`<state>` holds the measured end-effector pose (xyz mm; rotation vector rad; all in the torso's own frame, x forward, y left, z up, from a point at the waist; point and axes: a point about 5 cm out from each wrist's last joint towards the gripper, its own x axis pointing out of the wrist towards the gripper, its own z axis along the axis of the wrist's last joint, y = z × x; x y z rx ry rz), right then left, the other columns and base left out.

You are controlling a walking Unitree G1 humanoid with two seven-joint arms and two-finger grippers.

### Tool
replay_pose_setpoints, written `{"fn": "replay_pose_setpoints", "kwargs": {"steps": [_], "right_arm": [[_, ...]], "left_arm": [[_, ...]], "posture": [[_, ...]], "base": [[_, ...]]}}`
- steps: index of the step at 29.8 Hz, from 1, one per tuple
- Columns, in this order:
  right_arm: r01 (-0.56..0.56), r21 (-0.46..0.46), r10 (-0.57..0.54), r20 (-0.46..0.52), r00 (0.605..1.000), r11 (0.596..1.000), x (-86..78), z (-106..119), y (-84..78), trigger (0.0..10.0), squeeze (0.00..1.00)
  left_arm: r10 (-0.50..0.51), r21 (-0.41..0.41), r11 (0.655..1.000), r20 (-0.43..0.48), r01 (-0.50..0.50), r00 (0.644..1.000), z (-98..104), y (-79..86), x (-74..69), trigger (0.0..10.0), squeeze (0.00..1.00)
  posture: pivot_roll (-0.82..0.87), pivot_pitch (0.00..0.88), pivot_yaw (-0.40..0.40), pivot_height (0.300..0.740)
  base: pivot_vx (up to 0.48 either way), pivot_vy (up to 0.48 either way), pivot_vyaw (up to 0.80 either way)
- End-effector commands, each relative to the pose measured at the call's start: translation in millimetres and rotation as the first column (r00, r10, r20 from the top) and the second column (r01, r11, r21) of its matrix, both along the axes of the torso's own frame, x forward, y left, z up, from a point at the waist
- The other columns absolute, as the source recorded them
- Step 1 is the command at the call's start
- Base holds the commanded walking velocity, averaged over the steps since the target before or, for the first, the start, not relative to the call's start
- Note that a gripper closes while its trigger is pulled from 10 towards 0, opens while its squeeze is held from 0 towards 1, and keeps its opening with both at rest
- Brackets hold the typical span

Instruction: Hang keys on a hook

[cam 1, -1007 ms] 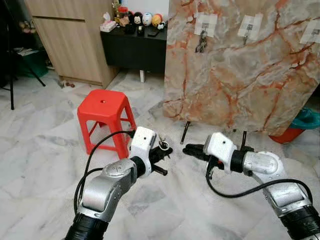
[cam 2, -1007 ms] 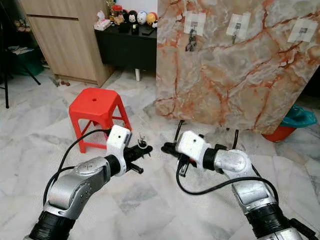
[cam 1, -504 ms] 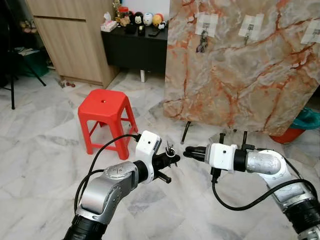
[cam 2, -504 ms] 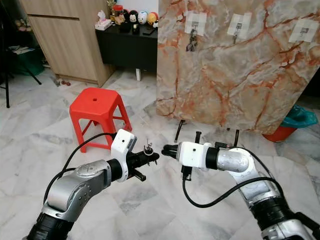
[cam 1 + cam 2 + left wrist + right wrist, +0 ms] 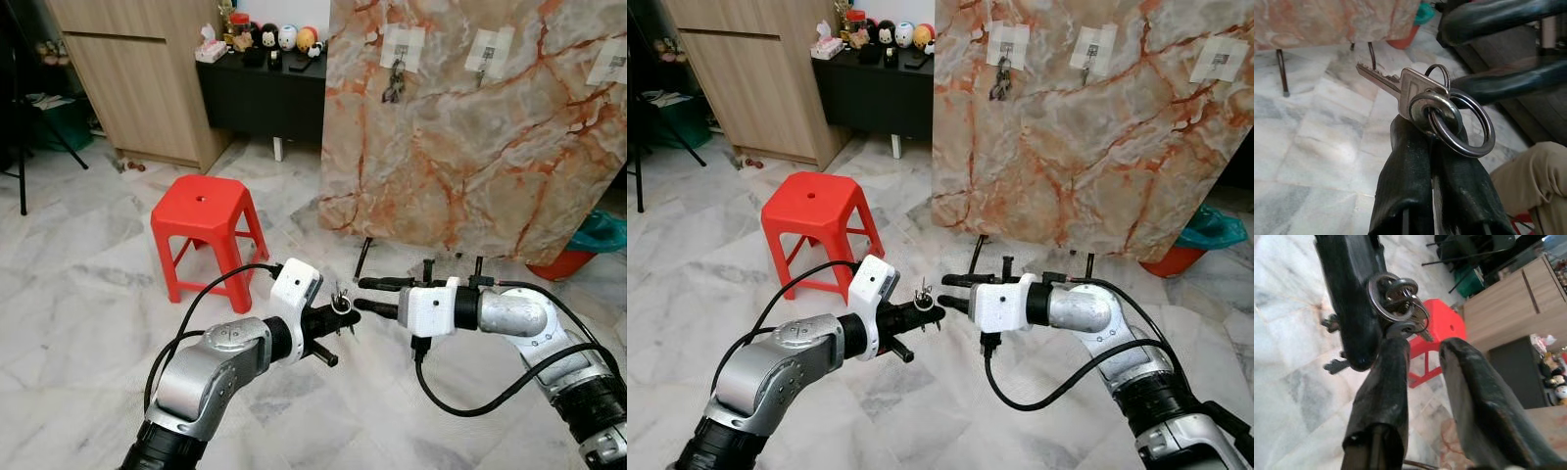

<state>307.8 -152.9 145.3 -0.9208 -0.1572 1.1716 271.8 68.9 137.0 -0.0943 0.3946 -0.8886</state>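
A small bunch of silver keys (image 5: 1425,95) on a ring sticks up from the tips of my left gripper (image 5: 338,311), which is shut on it low in front of me. My right gripper (image 5: 364,296) points at it from the right and is open, one finger above and one level with the keys (image 5: 339,297). In the right wrist view its fingers (image 5: 1383,387) lie just short of the ring (image 5: 1398,303). Behind stands a marble board (image 5: 470,157) with three white hook pads; the left hook (image 5: 402,47) holds another key bunch (image 5: 394,86), and the middle hook (image 5: 488,51) is bare.
A red plastic stool (image 5: 203,211) stands on the marble floor to the left. A black cabinet (image 5: 260,98) with toys and a wooden cupboard (image 5: 137,78) line the back. An orange and teal basin (image 5: 588,245) sits at the right. A person's khaki-clad leg (image 5: 1528,176) is nearby.
My right gripper has opened and closed in on the keys from the right. The left gripper has carried the keys slightly rightward to meet it.
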Motion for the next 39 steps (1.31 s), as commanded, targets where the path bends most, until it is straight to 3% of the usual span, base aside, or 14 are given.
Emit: {"fn": "replay_pose_setpoints", "kwargs": {"steps": [1,4,5,6,9,10,24,39], "right_arm": [[-0.037,-0.030,0.038,0.024,0.999,0.999,-0.7,2,4.2,10.0,0.00],[-0.053,-0.047,0.055,0.030,0.998,0.997,-1.3,1,4.6,10.0,0.00],[-0.055,-0.055,0.058,0.048,0.997,0.997,-0.5,2,3.7,10.0,0.99],[-0.056,-0.056,0.060,0.059,0.996,0.997,0.0,3,3.6,10.0,1.00],[-0.059,-0.060,0.064,0.085,0.994,0.996,0.5,5,3.8,10.0,1.00],[-0.069,-0.083,0.077,0.097,0.992,0.994,0.4,5,4.1,10.0,0.00],[-0.122,-0.090,0.136,0.170,0.976,0.988,0.4,13,10.5,10.0,0.00],[-0.120,0.060,0.106,0.195,0.975,0.991,3.2,33,23.4,10.0,0.00]], "left_arm": [[-0.036,-0.018,0.999,0.010,0.036,0.999,6,-5.0,-3.9,10.0,0.00],[-0.052,-0.017,0.998,0.010,0.053,0.999,7,-5.9,-5.4,10.0,0.00],[-0.057,-0.018,0.998,0.008,0.057,0.998,7,-6.2,-5.7,10.0,0.00],[-0.058,-0.018,0.998,0.007,0.058,0.998,7,-6.2,-5.8,10.0,0.00],[-0.060,-0.019,0.998,0.004,0.060,0.998,7,-6.3,-5.9,10.0,0.00],[-0.063,-0.018,0.998,0.004,0.063,0.998,7,-6.3,-5.8,10.0,0.00],[-0.079,-0.028,0.997,-0.001,0.079,0.997,9,-9.0,-7.4,10.0,0.00],[-0.106,-0.043,0.993,-0.005,0.106,0.994,10,-15.3,-11.0,10.0,0.00]], "posture": [[-0.01,0.000,-0.020,0.740],[-0.02,0.000,-0.019,0.740],[-0.01,0.000,-0.020,0.740],[-0.01,0.000,-0.020,0.740],[-0.01,0.000,-0.020,0.740],[-0.01,0.000,-0.020,0.740],[-0.01,0.000,-0.022,0.740],[-0.01,0.000,-0.016,0.740]], "base": [[0.000,0.000,0.00],[0.000,0.000,0.00],[0.000,0.000,0.00],[0.000,0.000,0.00],[0.000,0.000,0.00],[0.000,0.000,0.00],[0.000,0.000,0.00],[0.000,0.000,0.00]]}}
